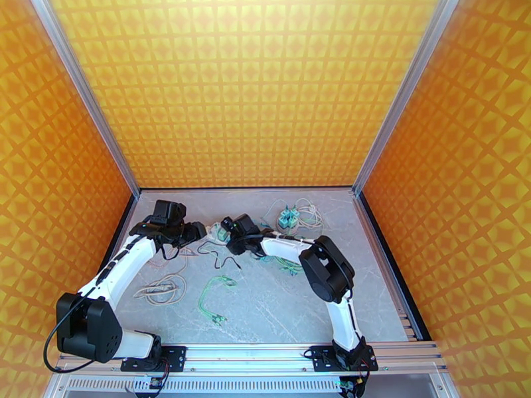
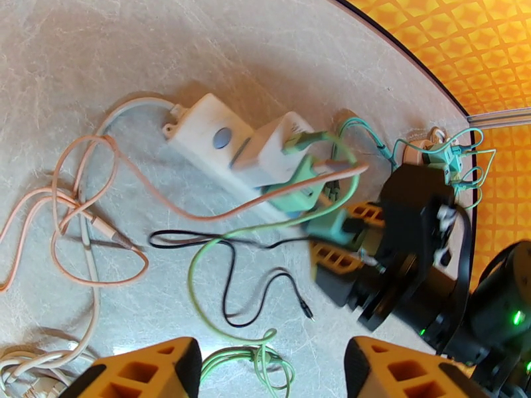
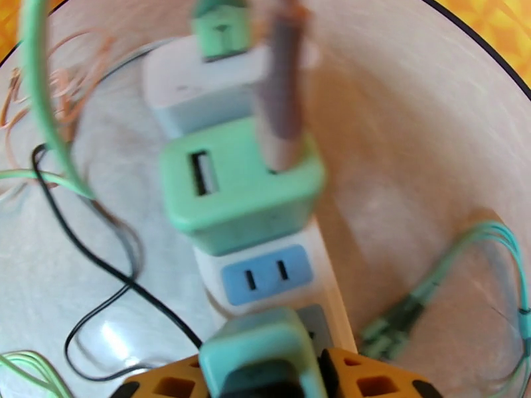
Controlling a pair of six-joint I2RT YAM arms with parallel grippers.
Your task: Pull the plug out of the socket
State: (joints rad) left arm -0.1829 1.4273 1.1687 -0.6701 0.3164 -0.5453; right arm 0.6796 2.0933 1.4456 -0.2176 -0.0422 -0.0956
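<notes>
Right gripper (image 3: 259,378) is at bottom centre of the right wrist view. Its fingers (image 3: 372,383) sit against both sides of the plug (image 3: 255,346), which reads as a grip on it.

The plug looks already out of the end position of the strip (image 2: 206,127), so it has been pulled. Just above it in that frame is an empty socket (image 3: 265,274), then the green adapter (image 3: 239,187), then the white adapter (image 3: 199,94). The end plug has a free neighbour slot, so it's probably picked because the fingers fit around it.

Left gripper (image 2: 272,358) is wide and holds nothing. Its fingers frame the bottom of the left wrist view over loose cables (image 2: 226,260), and the strip is upper centre. My guess is it's staged to pin the strip. The strip lies loose on the table (image 2: 99,54), so an unbraced pull would likely drag it along.
</notes>
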